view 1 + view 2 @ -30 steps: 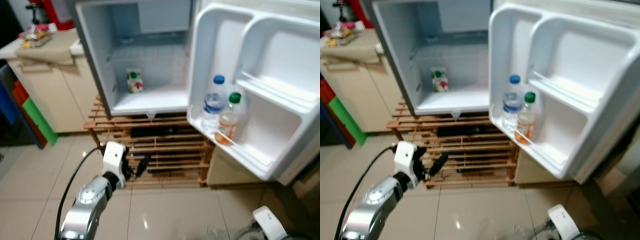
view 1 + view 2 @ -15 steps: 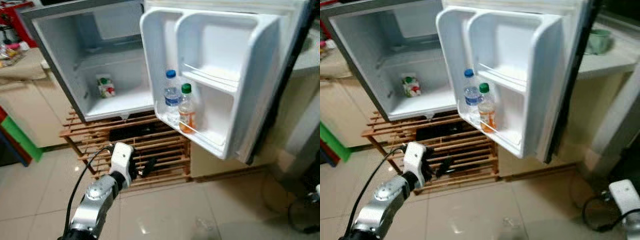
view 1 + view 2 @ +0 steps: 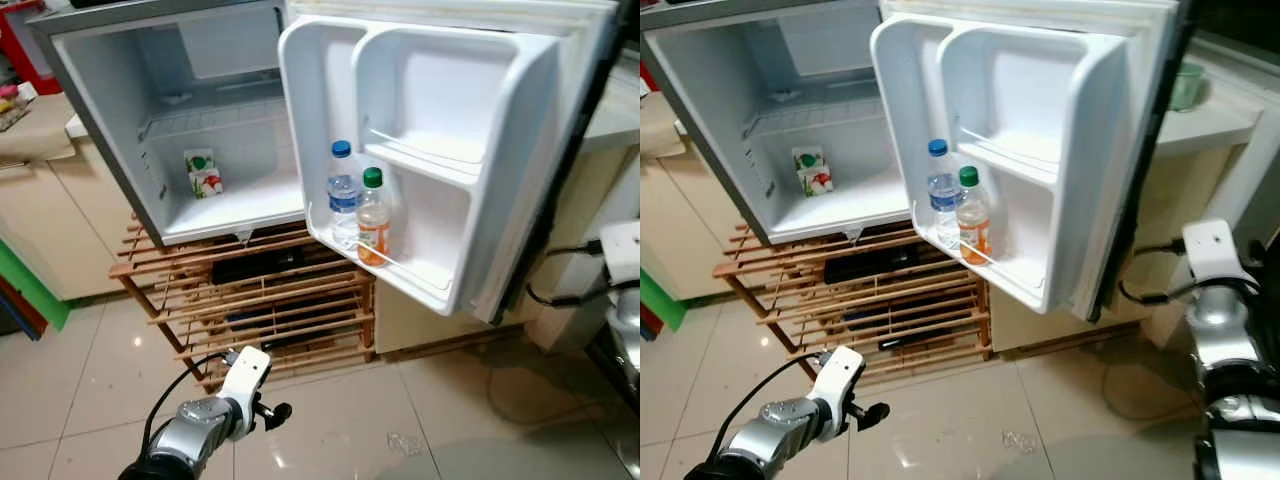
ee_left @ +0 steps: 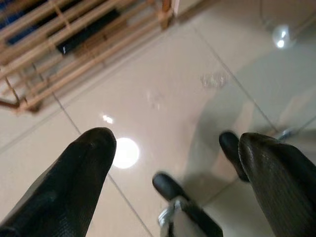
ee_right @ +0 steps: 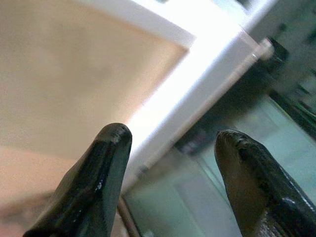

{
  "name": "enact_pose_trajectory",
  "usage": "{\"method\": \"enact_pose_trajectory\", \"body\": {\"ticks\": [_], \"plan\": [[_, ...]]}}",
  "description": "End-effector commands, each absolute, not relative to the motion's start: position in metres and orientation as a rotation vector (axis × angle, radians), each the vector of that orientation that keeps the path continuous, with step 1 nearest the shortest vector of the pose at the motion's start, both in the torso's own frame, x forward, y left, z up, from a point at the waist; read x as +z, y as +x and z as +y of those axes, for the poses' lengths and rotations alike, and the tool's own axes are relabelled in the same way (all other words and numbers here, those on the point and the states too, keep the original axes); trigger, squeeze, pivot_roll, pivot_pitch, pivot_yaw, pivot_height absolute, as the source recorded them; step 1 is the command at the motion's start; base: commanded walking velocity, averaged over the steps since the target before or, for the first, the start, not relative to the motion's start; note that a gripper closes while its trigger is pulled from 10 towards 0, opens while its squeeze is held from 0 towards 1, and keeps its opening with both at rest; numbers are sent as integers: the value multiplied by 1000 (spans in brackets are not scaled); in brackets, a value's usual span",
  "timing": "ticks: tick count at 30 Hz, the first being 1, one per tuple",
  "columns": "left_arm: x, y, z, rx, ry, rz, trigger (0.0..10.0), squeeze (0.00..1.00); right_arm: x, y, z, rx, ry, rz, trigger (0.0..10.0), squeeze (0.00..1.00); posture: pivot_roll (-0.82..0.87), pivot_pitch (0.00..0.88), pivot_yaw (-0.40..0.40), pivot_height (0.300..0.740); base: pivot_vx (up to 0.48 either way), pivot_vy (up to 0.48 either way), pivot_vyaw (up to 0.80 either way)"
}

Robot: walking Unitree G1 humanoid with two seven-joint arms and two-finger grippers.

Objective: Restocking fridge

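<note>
- Wooden rack, slatted, at 6 o'clock of centre, on tiled floor.
- Beige cabinet, 9 o'clock.
- Green cup on counter, 2 o'clock.

Small open fridge: grey outer shell, white inner walls, white moulded door liner. Far inside, small carton: white with green top and red markings (print too small to read). Door shelf: clear plastic water bottle with blue cap; just right of it, clear bottle with orange label and green cap. Slatted wooden rack under fridge: light brown. Glossy tiled floor: beige, pale grout lines. Left gripper: black textured fingers. Right gripper: glossy black fingers. Left, cabinet side: beige, green strip low.
</note>
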State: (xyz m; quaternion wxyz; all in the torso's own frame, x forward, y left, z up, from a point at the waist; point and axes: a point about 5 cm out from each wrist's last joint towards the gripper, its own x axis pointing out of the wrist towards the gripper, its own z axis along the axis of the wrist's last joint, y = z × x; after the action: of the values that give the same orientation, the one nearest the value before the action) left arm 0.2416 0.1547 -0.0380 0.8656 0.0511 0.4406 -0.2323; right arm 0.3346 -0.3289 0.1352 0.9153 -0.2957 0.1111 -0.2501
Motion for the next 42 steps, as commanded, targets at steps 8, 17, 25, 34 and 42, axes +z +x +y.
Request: {"method": "enact_pose_trajectory", "body": {"ticks": [8,17,25,34,42], "plan": [[-47,237,168,-462,150,1004,10000,0,155,365,-281,-313,-439,118,10000,0,-242,0,104,740,0,0,0],[-52,226,205,-463,282,1102,10000,0,176,364,-154,332,-228,28,10000,0,-254,0,132,740,0,0,0],[-72,183,231,-389,209,1250,10000,0,192,298,-56,948,-9,-39,10000,0,-212,0,126,740,0,0,0],[-73,188,225,-332,232,1149,10000,0,164,333,-115,490,-126,45,10000,0,-182,0,106,740,0,0,0],[13,284,241,-122,230,482,10000,0,121,330,-145,217,-95,111,10000,0,-118,0,50,740,0,0,0]]}}
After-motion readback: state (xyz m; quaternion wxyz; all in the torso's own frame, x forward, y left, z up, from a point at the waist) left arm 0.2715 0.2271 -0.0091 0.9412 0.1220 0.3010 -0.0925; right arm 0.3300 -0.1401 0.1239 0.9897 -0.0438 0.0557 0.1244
